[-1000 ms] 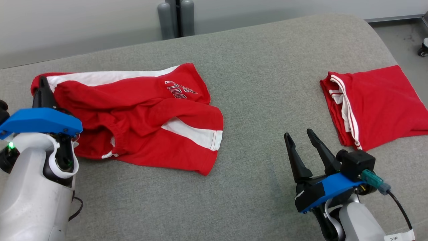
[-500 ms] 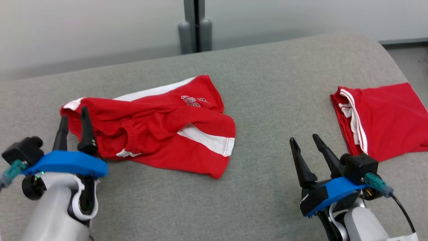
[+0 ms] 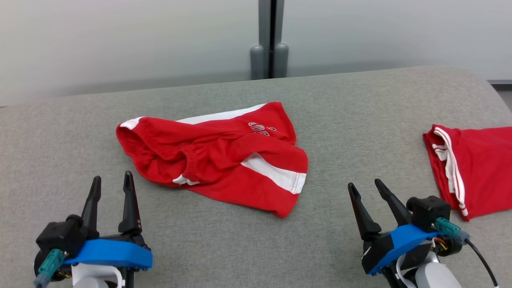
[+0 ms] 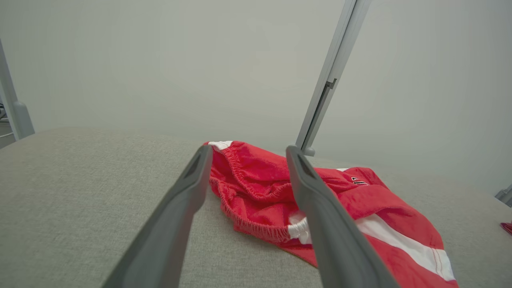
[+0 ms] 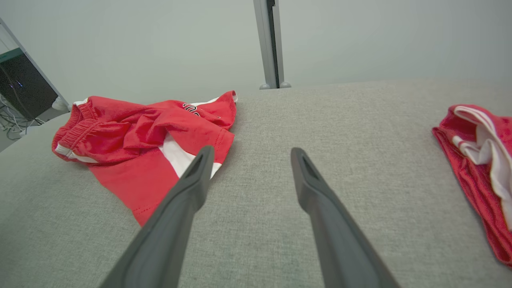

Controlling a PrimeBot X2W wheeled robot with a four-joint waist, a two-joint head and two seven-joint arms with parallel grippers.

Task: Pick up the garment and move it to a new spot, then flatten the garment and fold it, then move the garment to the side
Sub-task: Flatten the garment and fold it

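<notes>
Red shorts with white stripes lie crumpled on the grey padded table, left of centre; their elastic waistband faces my left gripper. My left gripper stands open at the lower left, a little short of the shorts and apart from them, with nothing between its fingers. Open and holding nothing as well, my right gripper hovers at the lower right, with the shorts to its left.
A second red garment with white trim lies folded at the table's right edge. A grey post stands behind the table against a pale wall. Bare table surface spans between the two garments.
The head camera has tilted up and turned left, shifting the whole picture. My left gripper has let go of the shorts' waistband and pulled back toward me. The right gripper keeps its pose.
</notes>
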